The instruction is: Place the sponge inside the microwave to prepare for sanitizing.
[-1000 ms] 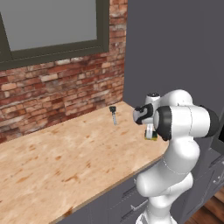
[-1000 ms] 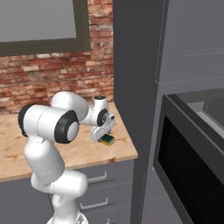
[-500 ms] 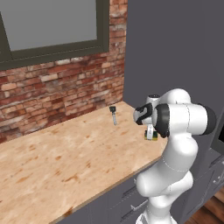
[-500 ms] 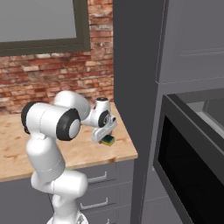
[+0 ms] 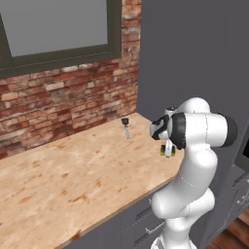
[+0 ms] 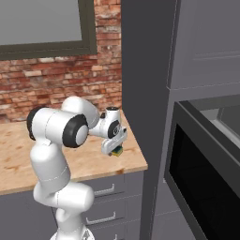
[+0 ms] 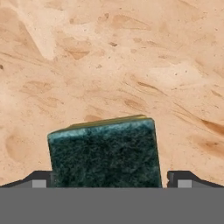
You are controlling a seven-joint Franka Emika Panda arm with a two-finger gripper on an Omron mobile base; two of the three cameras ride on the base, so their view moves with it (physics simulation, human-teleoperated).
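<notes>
the sponge (image 7: 104, 153) lies flat on the wooden counter (image 7: 109, 57), dark green layer up with a thin yellow edge showing along its far side, close to the counter's front corner beside the tall dark cabinet. it sits directly under the end effector (image 7: 109, 183), between the two dark fingertips (image 7: 40, 180), which stand on either side of it at full spread with nothing held; whether they touch its sides i cannot tell. in the hand view the sponge's longer side runs across the gap from tip to tip, so closing would squeeze it along that axis, and the coming move looks like a short drop and a squeeze rather than any sideways reach. the right base view adds what the hand view lacks: the microwave (image 6: 206, 173) stands well apart on the far side of the cabinet, its black-windowed door swung open, so the carry will have to go round that cabinet edge. the left base view shows a small dark-handled utensil (image 5: 126, 127) further back on the counter, clear of the sponge.
</notes>
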